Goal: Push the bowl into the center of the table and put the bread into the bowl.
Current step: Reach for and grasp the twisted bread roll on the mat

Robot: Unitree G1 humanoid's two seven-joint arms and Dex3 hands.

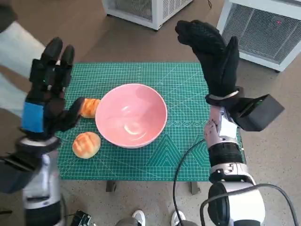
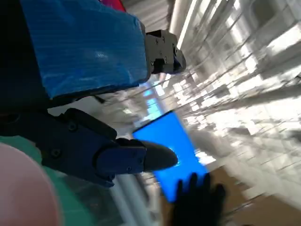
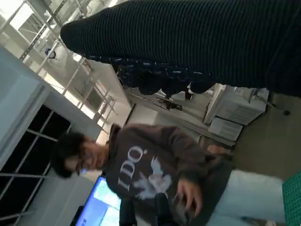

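A pink bowl sits near the middle of the green mat. Two golden bread rolls lie to its left: one at the front, the other partly hidden behind my left hand's thumb. My left hand is raised above the mat's left edge, fingers pointing up and apart, holding nothing. My right hand is lifted high over the mat's right side, also empty with fingers together. In the left wrist view the blue-taped hand shows, with a pink bowl edge beside it.
White slatted units stand on the floor behind the table. A person in a dark sweatshirt is to my left, a hand raised, seen in the right wrist view. A black cable hangs off the table's front edge.
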